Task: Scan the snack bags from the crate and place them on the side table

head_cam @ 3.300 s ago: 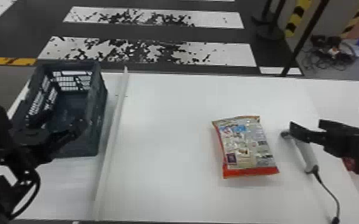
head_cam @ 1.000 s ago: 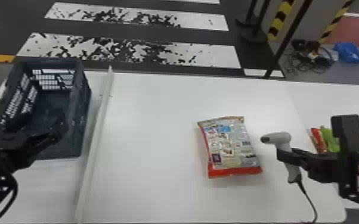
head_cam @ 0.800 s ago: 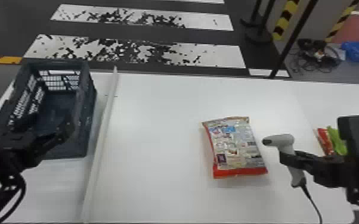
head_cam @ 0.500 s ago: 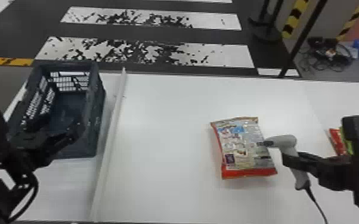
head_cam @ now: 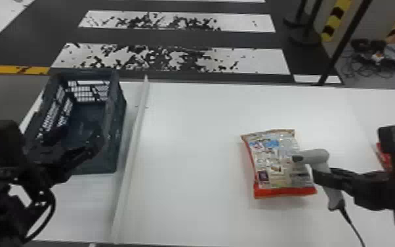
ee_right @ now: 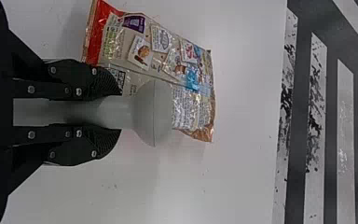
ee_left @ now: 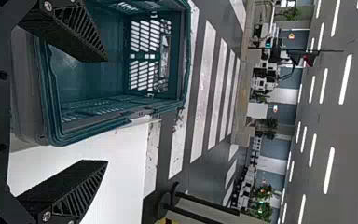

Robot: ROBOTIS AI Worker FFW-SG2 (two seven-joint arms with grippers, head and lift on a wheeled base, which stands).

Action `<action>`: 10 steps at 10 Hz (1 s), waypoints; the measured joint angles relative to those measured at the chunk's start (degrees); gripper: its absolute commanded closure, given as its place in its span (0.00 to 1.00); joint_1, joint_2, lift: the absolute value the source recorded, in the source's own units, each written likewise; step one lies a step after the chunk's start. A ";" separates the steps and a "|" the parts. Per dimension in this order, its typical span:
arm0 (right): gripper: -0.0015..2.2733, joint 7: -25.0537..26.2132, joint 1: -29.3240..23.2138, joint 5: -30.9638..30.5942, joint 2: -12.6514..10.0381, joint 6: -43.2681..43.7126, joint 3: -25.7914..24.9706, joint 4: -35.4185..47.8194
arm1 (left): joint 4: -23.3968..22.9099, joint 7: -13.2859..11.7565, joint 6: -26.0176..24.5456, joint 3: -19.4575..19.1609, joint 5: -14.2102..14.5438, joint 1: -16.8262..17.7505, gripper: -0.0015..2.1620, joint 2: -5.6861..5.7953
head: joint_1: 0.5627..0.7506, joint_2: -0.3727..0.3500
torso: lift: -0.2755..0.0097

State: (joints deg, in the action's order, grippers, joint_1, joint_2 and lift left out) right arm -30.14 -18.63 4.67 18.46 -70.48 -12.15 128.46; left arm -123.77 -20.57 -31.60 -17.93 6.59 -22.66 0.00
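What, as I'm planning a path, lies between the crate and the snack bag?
The head view shows a white strip beside the crate, then bare tabletop up to the snack bag.

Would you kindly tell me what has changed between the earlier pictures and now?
The right gripper, its fingers apart around the scanner in the earliest picture, is now closed on its handle. The scanner has been raised and moved left, so its nose now overlaps the right edge of the snack bag. The bag, the crate and the left gripper beside it stayed put.
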 measured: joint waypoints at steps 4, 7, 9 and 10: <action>0.99 0.00 0.32 -0.11 -0.08 -0.51 0.62 -0.23 | -0.07 0.00 0.00 0.00 0.00 -0.01 0.05 0.00 | 0.70 0.54 | 0.64; 0.99 0.00 0.35 0.44 -0.61 -0.49 -1.43 0.22 | -0.55 0.00 0.00 -0.03 0.00 -0.09 0.05 0.00 | 0.70 0.52 | 0.64; 0.99 0.11 0.43 1.19 -0.99 -0.49 -3.46 0.23 | -1.09 0.00 0.00 -0.10 0.00 -0.10 0.05 0.00 | 0.70 0.50 | 0.64; 0.99 0.39 0.70 1.23 -1.03 -0.24 -4.22 -0.53 | -1.53 0.00 -0.09 -0.13 0.00 -0.14 0.05 0.00 | 0.70 0.48 | 0.64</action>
State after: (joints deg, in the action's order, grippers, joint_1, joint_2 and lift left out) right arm -29.76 -17.93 5.90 17.43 -70.73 -16.36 127.93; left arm -125.30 -20.57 -31.69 -18.06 6.59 -22.81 0.00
